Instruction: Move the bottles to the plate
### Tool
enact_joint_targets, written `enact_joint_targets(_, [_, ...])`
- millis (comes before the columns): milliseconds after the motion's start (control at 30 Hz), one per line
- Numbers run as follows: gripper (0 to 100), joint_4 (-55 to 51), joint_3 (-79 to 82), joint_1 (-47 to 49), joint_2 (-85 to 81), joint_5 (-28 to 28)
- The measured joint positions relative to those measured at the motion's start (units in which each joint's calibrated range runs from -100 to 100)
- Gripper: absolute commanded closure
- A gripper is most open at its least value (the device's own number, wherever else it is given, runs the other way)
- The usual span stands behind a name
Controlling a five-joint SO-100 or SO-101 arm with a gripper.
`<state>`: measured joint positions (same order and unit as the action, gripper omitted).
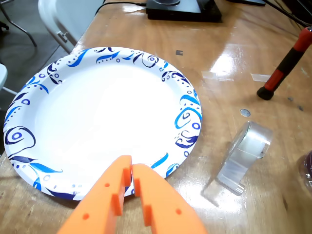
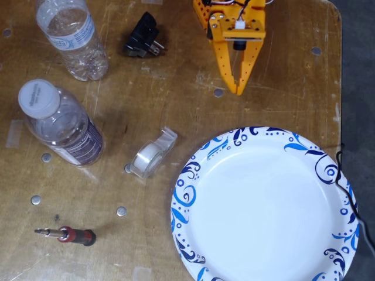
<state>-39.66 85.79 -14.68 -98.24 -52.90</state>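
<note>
Wrist view, plate: the plate (image 1: 97, 122) fills the left and centre of the frame, and its white face is bare.
Wrist view, claw: the orange gripper (image 1: 131, 168) rises from the bottom edge, its tips over the plate's near rim, jaws pressed together with nothing between them.
Wrist view, bottles: only the dark-label bottle's edge shows here, at the right edge; a clear tape dispenser (image 1: 246, 156) lies to the plate's right.
Fixed view, plate: the plate (image 2: 263, 205) sits lower right, empty.
Fixed view, bottles: the light-blue-label bottle (image 2: 73, 38) stands at upper left, and the dark-label bottle (image 2: 61, 123) just below it at left, both well apart from the plate.
Fixed view, claw: the gripper (image 2: 239, 89) hangs at top centre, closed and empty, pointing toward the plate.
Progress: nothing delivered; both bottles are left to fetch.
</note>
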Motion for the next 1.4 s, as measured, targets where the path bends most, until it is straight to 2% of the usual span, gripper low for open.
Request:
enact_joint_targets(300, [98,0.43,-1.17,-0.64,0.00,0.00])
enact_joint_targets(567, [99,13.02,-2.43,-1.00,0.00,0.00])
enact_joint_targets(733, [99,16.60,-5.04,-6.11,0.00,0.89])
enact_joint_targets(900, [98,17.53,-10.61,-14.49,-0.08,8.08])
enact_joint_targets(1000, [98,17.62,-12.41,-20.97,-0.08,9.74])
enact_joint_targets(1167, [98,17.79,-13.58,-31.54,-0.08,9.85])
enact_joint_targets(1400, [98,17.79,-13.58,-37.28,-0.08,5.37])
